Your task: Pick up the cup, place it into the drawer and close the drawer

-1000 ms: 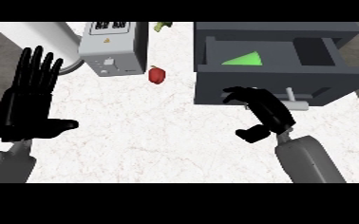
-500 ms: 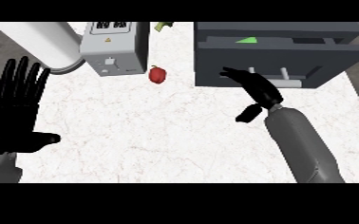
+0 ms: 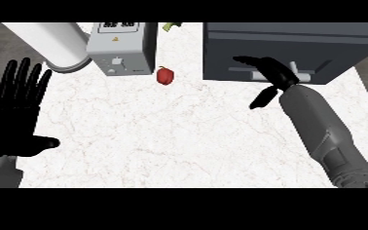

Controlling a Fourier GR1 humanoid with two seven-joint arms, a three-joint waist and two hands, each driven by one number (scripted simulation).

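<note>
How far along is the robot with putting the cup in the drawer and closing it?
Nearly finished, it seems. The drawer looks shut, and no cup shows on the counter, so it is presumably inside. The right hand presses straight fingers on the drawer front by the handle. Remaining: pulling that hand away.

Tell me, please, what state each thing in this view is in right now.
drawer: looks shut, none of its inside showing.
right hand: open, fingers stretched against the drawer's front beside the handle.
left hand: open, resting at the view's left edge, fingers up.
toaster: upright on the counter.
small red item: lying on the counter by the toaster, untouched.
</note>
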